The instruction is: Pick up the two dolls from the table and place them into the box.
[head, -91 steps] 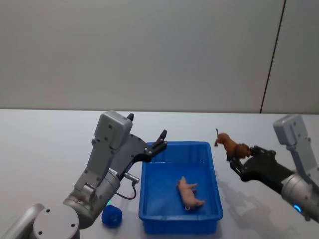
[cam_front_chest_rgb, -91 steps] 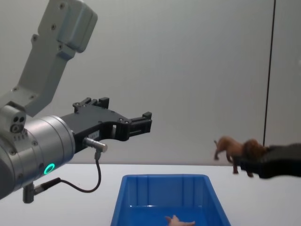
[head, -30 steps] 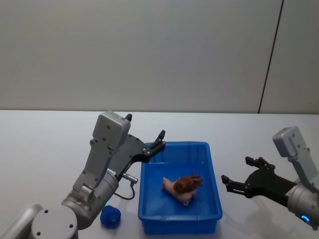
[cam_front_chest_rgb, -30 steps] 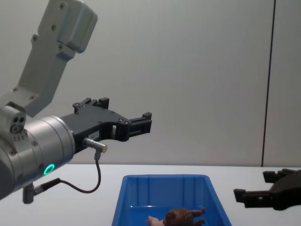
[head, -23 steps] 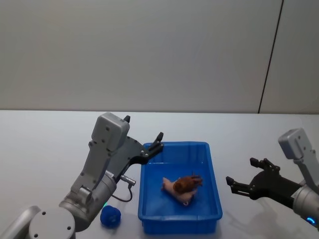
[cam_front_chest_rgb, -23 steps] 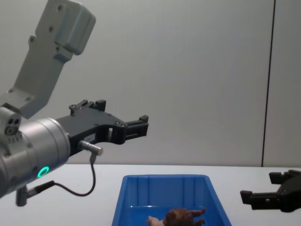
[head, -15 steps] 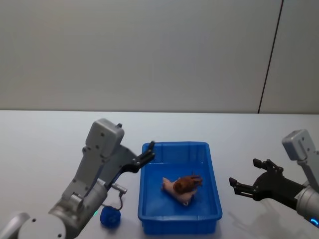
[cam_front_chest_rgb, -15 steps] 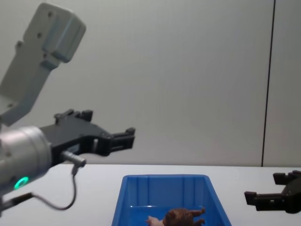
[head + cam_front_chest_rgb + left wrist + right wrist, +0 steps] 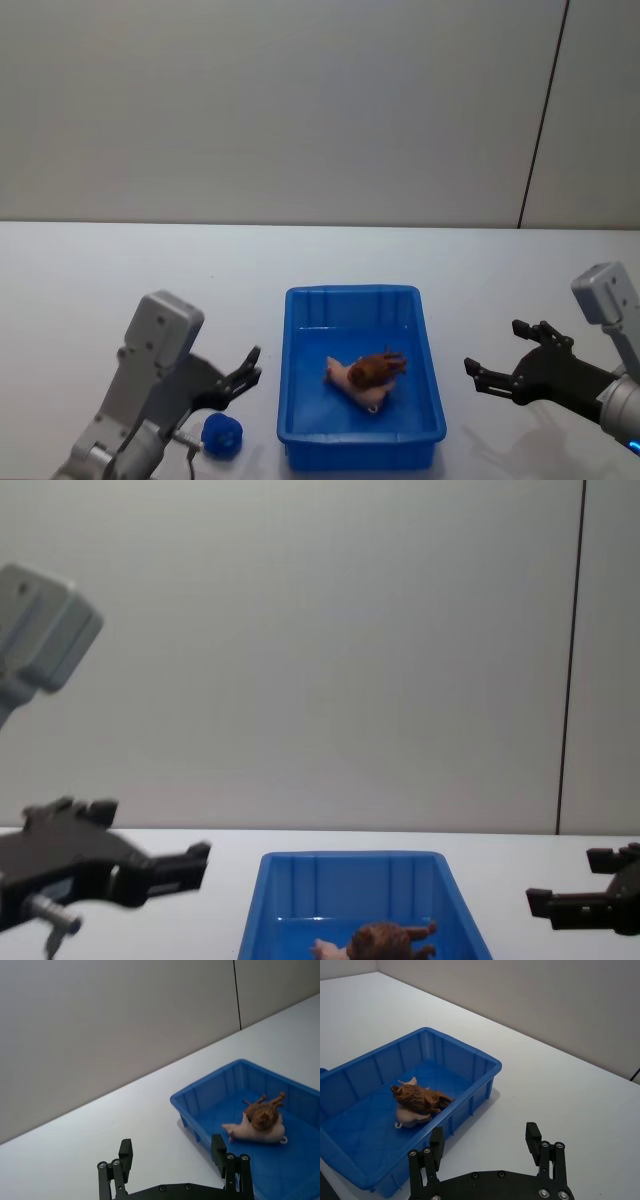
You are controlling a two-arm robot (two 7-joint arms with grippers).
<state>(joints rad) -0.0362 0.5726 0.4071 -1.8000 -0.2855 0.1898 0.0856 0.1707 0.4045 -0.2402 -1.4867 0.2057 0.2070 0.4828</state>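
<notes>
Head view first: both dolls are lying inside the box (image 9: 350, 293), with the brown doll (image 9: 377, 366) resting on top of the pink doll (image 9: 349, 377) near the middle of the floor. The left gripper (image 9: 253, 364) is hanging low over the table (image 9: 90, 290) just beside the box's left wall, its fingers spread and carrying nothing. A small blue object (image 9: 222, 432) is sitting on the table under that arm. The right gripper (image 9: 492, 348) is hovering well to the right of the box, likewise spread and empty.

Seen from the left wrist, the left gripper (image 9: 171, 1152) is holding its two fingers wide apart over bare tabletop. The box (image 9: 210, 1085) is lying ahead of it, with the two dolls touching inside.

Seen from the right wrist, the right gripper (image 9: 485, 1139) is parted with nothing between its fingers. Beyond it, the brown doll (image 9: 422, 1097) is lying draped across the pink doll (image 9: 410, 1116).

From the chest, both grippers are sitting at about rim height, one on each side of the box (image 9: 350, 860) and clear of it.

The placing looks done, so the step in hand is probably clearing the arms. Doing that well means keeping clear of the box while swinging outward. The left arm needs the most care, being so near the wall and the small blue object, so that nothing is nudging the box or tipping the stacked dolls.
</notes>
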